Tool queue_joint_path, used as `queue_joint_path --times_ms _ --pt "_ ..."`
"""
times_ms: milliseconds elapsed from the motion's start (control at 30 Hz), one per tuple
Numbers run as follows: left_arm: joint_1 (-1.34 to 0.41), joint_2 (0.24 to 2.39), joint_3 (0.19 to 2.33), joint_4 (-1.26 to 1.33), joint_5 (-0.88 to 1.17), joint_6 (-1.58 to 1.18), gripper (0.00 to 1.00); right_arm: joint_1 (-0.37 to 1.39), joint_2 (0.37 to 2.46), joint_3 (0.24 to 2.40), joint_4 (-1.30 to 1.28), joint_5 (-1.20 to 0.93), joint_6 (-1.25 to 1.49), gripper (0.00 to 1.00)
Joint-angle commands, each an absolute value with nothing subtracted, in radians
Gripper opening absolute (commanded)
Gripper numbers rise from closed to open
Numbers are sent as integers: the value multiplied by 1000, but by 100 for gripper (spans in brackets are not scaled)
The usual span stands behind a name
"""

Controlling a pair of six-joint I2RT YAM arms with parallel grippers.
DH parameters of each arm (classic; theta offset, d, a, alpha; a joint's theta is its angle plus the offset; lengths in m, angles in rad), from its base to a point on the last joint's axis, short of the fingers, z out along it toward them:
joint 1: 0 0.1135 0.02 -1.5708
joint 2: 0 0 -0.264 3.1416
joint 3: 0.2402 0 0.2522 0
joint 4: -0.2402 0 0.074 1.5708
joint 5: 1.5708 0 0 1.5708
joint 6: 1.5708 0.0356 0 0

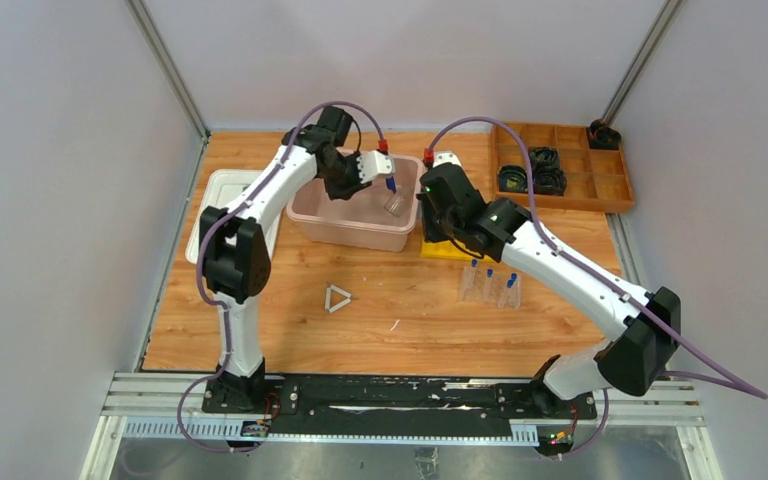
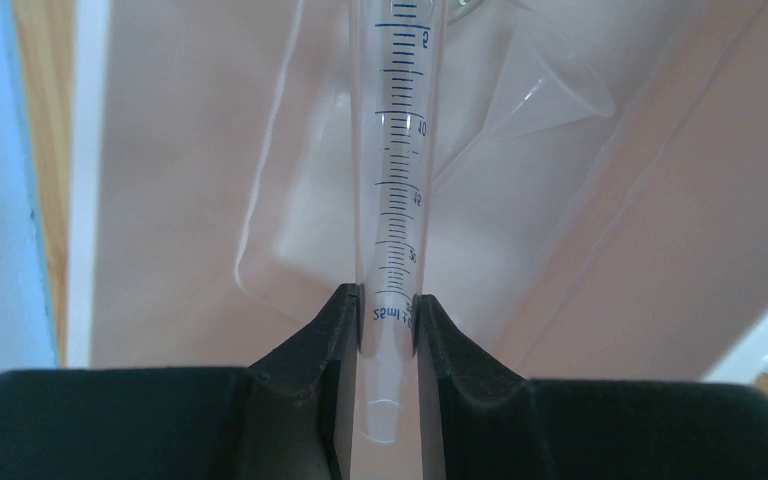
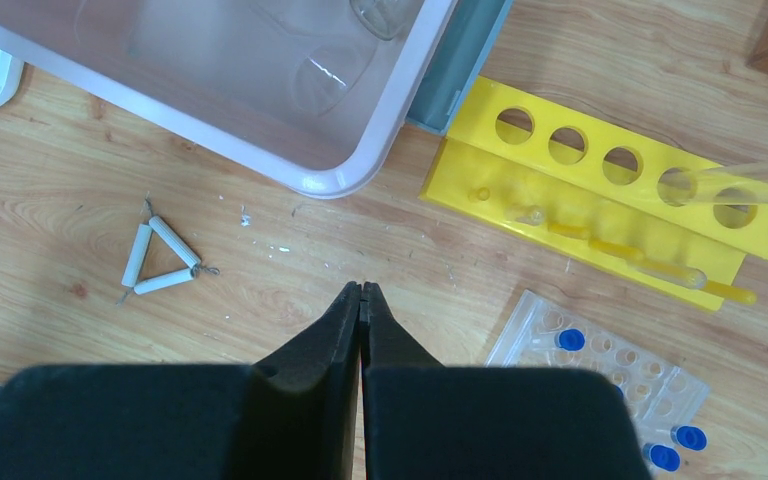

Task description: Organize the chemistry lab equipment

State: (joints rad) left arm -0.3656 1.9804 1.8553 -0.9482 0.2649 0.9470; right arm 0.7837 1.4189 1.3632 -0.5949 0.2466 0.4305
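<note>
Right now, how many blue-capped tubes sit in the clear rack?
4 in the clear rack: one tube at its left end, another beside it, two toward the right. None looks hidden.

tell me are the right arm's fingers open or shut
shut and empty: in the right wrist view the right fingers meet tip to tip with no gap and nothing between them, above the wooden table

Blue graduations are printed on the clear tube [image 2: 395, 200] between the left gripper's [image 2: 388, 320] black jaws. Right of the right gripper's [image 3: 362, 300] black jaws, a yellow rack [image 3: 541, 137] and blue caps [image 3: 570, 340] are seen.
</note>
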Motion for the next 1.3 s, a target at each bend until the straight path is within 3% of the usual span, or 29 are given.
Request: queue_joint_path --times_ms 0,333,433,500,633,700,900,1267 --pt "-380 2054 1886 -960 225 1005 0 775 1378 1330 -571 246 458 4" --pt "-380 2063 1732 -787 189 948 3 800 1346 1263 -489 178 487 7" --pt "-380 2050 1699 -747 177 921 30 869 1348 1222 -431 202 487 16" --pt "-380 2020 1672 -714 179 900 54 916 1357 1194 -375 215 474 23" --pt "-380 1929 1663 -690 199 850 88 1008 1409 1171 -260 221 428 32" --pt "-380 1874 1671 -692 215 820 99 1043 1457 1182 -223 212 398 36" --pt "-372 1688 1669 -698 153 740 100 1105 1644 1240 -99 134 255 49" --pt "-91 1375 1506 -703 144 547 100 1111 1921 1383 -90 72 135 47"
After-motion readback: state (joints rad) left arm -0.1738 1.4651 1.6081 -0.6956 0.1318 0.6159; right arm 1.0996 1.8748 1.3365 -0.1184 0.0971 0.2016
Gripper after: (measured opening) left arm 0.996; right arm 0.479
